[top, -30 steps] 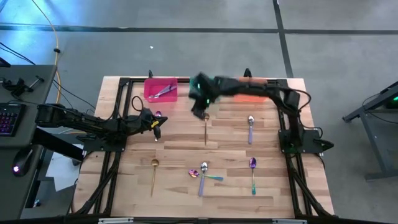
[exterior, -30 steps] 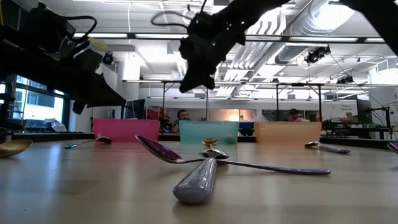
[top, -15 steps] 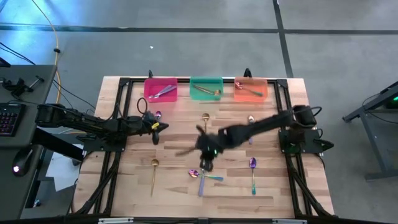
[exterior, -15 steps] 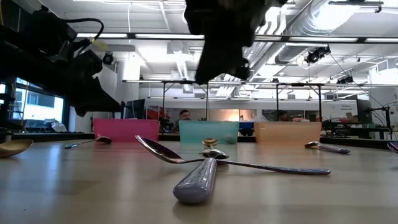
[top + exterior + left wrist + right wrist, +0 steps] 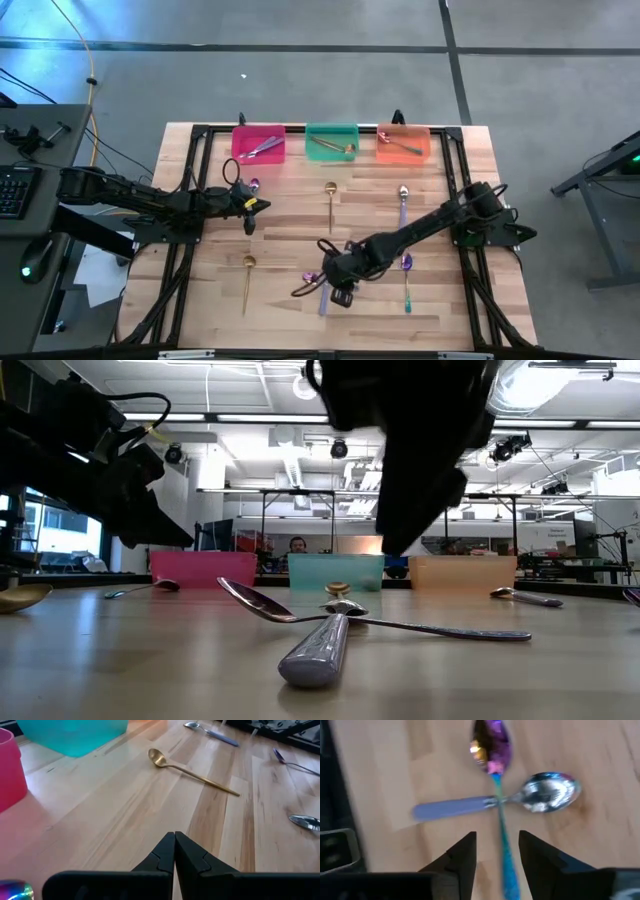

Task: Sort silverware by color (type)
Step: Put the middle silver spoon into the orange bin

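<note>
Two crossed spoons, iridescent purple spoon [image 5: 494,750] over silver-lavender spoon [image 5: 540,797], lying at table [image 5: 290,235] front centre, right gripper [image 5: 497,851] directly above them, fingers apart, holding nothing, left gripper [image 5: 174,851] closed, empty, near pink bin [image 5: 258,144]

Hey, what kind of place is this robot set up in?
Probably a robotics lab or industrial workshop: exposed ceiling ducts and strip lights overhead, a bare concrete floor around the wooden table, and a keyboard on a side desk.
</note>
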